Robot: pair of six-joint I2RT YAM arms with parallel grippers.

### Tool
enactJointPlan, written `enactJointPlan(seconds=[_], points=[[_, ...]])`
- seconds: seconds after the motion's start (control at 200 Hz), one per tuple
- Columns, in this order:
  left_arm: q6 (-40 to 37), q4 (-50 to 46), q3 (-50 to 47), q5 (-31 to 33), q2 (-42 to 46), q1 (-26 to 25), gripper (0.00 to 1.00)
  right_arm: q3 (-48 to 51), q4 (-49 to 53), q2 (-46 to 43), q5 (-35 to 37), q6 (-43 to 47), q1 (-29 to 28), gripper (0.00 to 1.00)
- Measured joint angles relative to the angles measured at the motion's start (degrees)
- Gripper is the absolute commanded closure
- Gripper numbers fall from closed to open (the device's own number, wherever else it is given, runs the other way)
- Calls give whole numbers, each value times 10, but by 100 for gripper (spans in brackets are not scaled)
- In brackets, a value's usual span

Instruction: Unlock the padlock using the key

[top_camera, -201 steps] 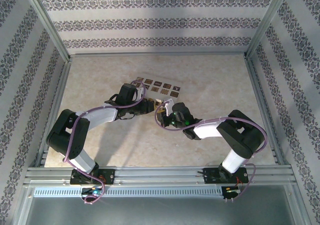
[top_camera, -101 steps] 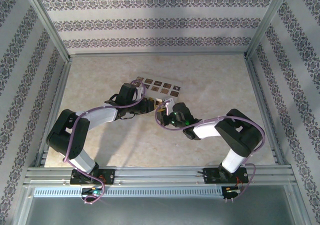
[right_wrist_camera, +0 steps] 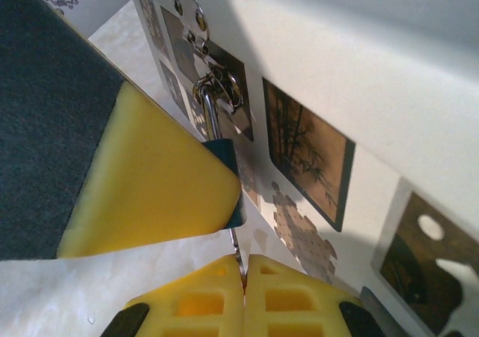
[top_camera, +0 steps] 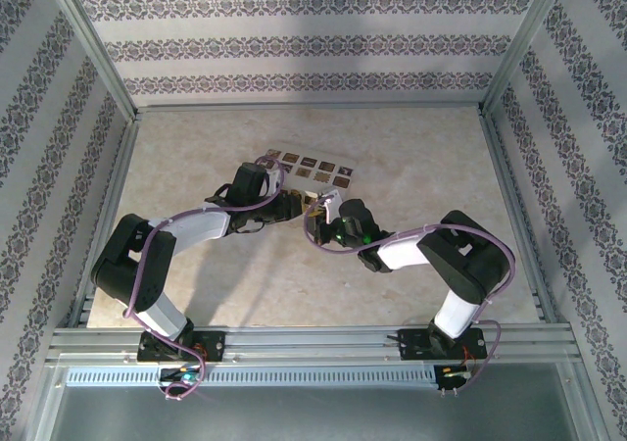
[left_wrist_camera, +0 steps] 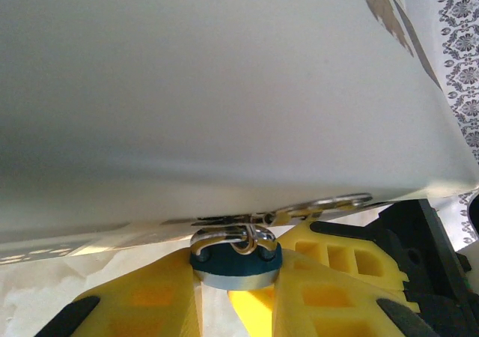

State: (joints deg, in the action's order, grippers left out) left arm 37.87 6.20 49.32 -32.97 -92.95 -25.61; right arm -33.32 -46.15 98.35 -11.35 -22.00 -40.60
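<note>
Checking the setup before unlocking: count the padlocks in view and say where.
1. The padlock is clamped between the yellow fingers of the left hand, around mid-table, near the picture cards. I see no other, though the arms could hide one.

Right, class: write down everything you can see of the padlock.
The padlock has a dark blue body with a silvery metal rim and a curved steel shackle. A metal ring is threaded on the shackle. The left gripper clamps the body between its yellow fingers, hiding most of it. The key, pinched in the shut right gripper, meets its lower end. Whether it is locked cannot be told.
</note>
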Motion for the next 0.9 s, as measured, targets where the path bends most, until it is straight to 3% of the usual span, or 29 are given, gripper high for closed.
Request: enactJointPlan(seconds=[0.9], points=[[13, 33, 13, 33, -5, 2, 76, -45, -25, 30, -22, -22, 23, 100]])
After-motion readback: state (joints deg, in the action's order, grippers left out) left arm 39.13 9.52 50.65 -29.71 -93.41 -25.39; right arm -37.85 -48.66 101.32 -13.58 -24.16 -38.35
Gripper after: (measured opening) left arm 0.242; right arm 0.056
